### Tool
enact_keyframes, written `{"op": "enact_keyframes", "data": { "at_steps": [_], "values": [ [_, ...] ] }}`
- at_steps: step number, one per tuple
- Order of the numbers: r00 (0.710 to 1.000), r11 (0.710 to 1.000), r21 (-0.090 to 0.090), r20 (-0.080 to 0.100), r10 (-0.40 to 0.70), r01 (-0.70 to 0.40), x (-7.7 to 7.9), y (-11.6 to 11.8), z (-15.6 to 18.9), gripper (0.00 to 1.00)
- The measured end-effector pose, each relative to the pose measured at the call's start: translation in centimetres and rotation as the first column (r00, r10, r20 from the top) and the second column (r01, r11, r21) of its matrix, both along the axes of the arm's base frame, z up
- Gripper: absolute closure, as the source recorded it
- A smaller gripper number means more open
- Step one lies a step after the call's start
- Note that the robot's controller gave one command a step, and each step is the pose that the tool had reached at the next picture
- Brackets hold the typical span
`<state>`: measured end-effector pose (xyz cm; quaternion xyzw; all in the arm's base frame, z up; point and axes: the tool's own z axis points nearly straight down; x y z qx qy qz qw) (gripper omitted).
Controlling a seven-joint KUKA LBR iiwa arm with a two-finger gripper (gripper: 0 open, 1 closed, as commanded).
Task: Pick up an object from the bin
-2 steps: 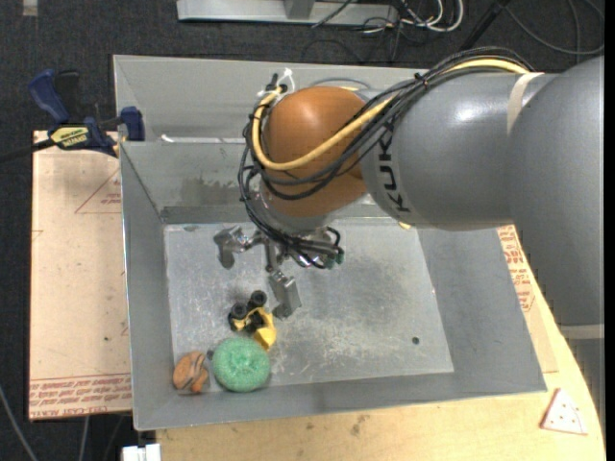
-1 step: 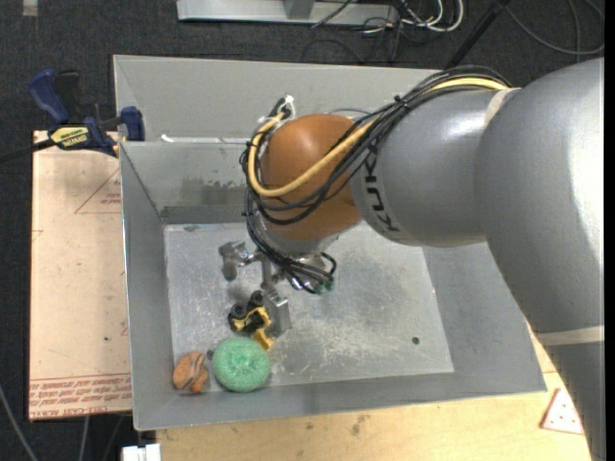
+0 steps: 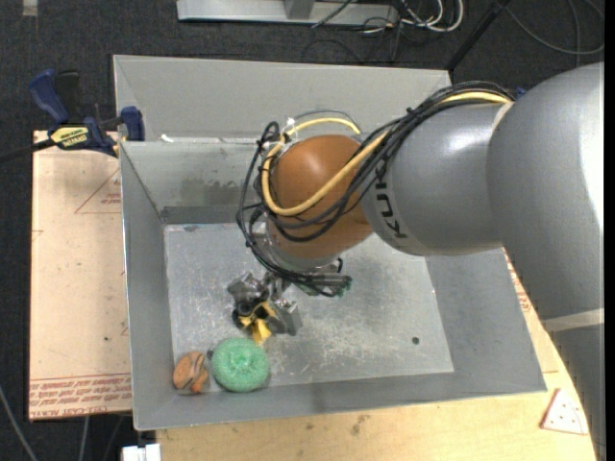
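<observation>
The gripper (image 3: 261,313) pinches a small yellow-and-black thing (image 3: 256,328) low in the bin (image 3: 384,339), so I'd lift straight up, clear of the fuzzy green ring (image 3: 238,365) just nearer.

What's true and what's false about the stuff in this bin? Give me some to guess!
1. A green round thing lies near the front left corner of the bin. True.
2. The small orange-brown thing lies to the right of the green round thing in the view. False: it lies just to its left.
3. The gripper is down low, right at a yellow and black thing. True.
4. The gripper is touching the green round thing. False: they are apart, and the green round thing lies nearer the front of the bin.
</observation>
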<state>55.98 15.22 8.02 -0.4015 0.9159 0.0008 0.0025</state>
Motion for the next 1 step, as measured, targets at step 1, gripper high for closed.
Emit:
{"op": "enact_keyframes", "data": {
  "at_steps": [1],
  "values": [
    [1.0,1.0,0.0,0.0,0.0,0.0,0.0,0.0,0.0,1.0]
  ]
}}
